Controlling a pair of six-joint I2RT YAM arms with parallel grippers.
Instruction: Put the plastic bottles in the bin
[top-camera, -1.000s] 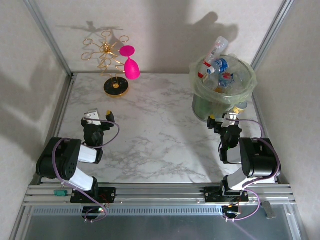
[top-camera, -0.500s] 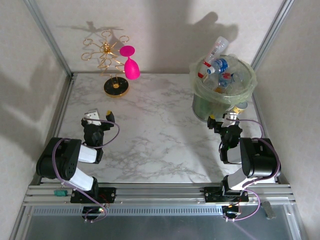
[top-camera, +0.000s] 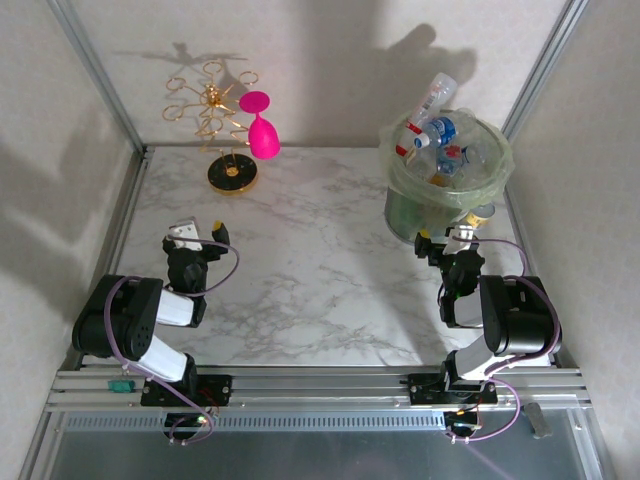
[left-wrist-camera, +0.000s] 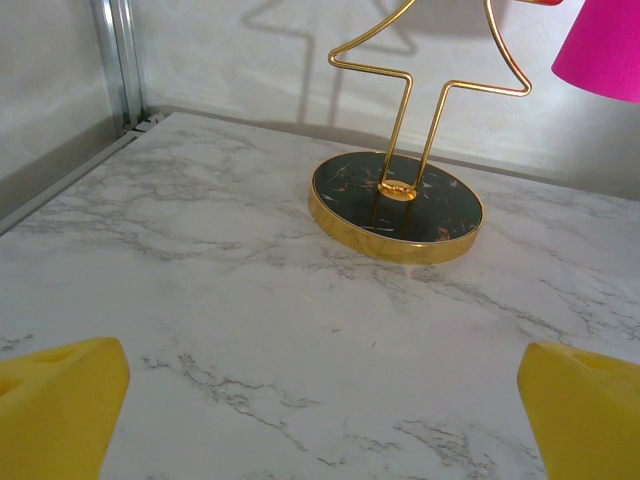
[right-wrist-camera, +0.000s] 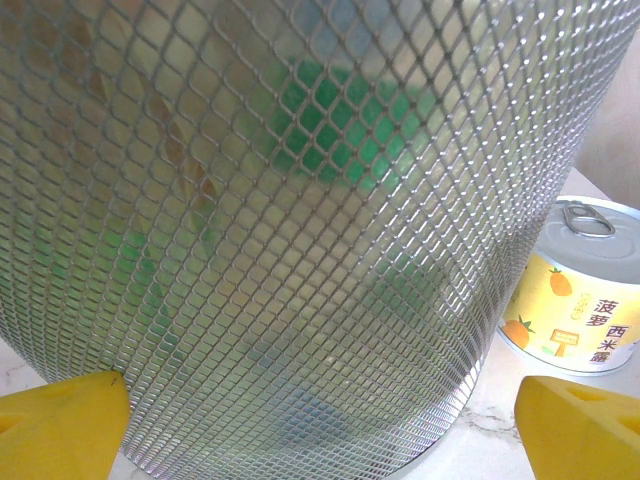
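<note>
Bottles piled in the bin, both grippers empty.
The plastic bottles (top-camera: 437, 125) heap out of the bin (top-camera: 402, 212) at the upper right of the overhead frame; the left gripper (top-camera: 202, 232) and right gripper (top-camera: 445, 238) stand spread wide, holding nothing.

A white marble-patterned counter (top-camera: 300, 260) with grey veins stands between plain off-white walls (top-camera: 320, 60). Silver metal posts (top-camera: 100, 75) rise at its back corners, and a slotted aluminium rail (top-camera: 320, 385) runs along the near edge. Soft grey shadows fall across the back wall.
</note>
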